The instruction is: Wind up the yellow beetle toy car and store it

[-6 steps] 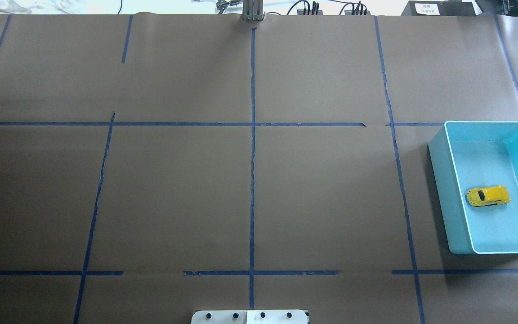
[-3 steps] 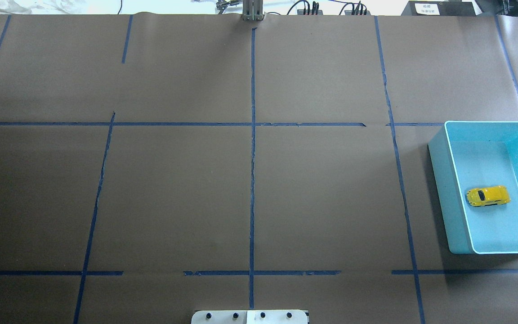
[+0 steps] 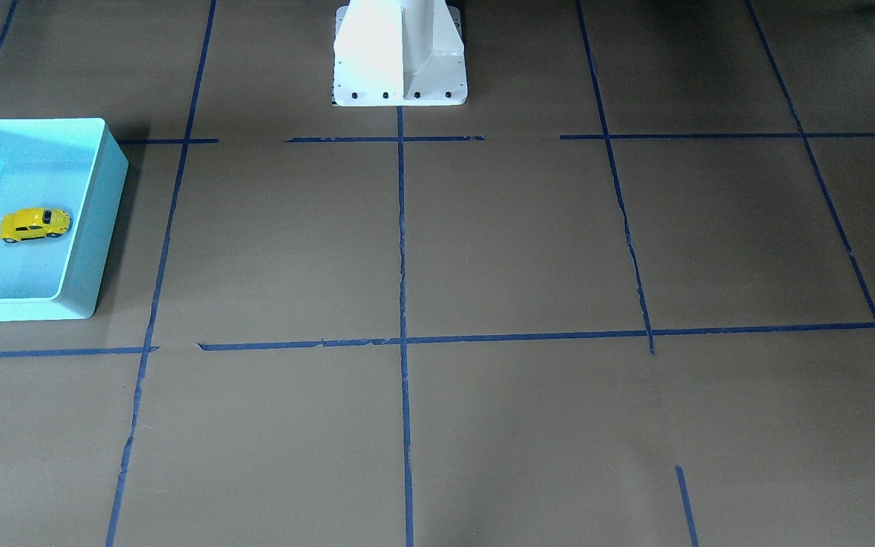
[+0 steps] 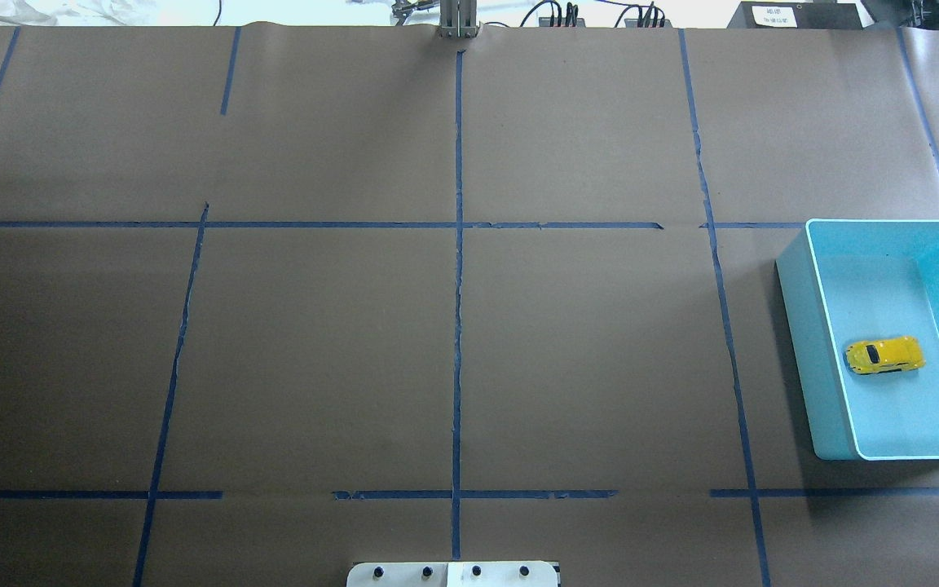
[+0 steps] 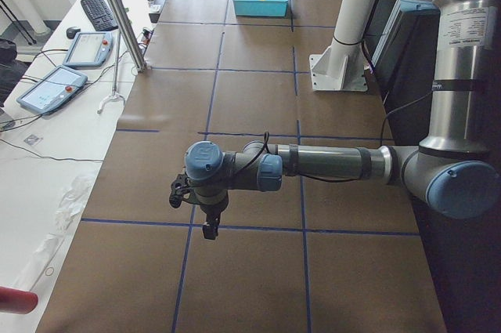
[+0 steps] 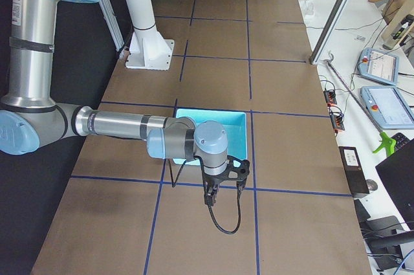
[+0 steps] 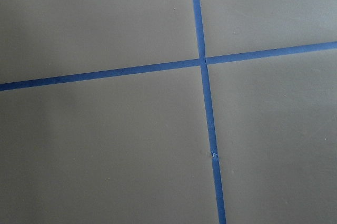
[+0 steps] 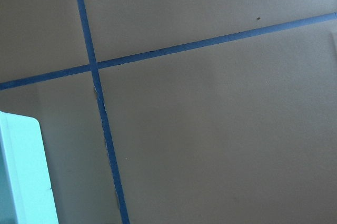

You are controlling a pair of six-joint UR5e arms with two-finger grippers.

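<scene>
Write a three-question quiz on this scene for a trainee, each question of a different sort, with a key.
1. True or false: the yellow beetle toy car lies inside the turquoise bin.
2. In the overhead view, the bin sits at the table's: A) left edge, B) centre, C) right edge.
3. Fill in: the grid tape on the table is coloured ___.

Key: 1 true; 2 C; 3 blue.

- The car point(image 4: 884, 355), tiny, bright yellow and rounded with dark windows, is sitting upright on its wheels.
- It is resting on the floor of the bin point(image 4: 795, 350), at the overhead view's right edge, apart from the walls.
</scene>
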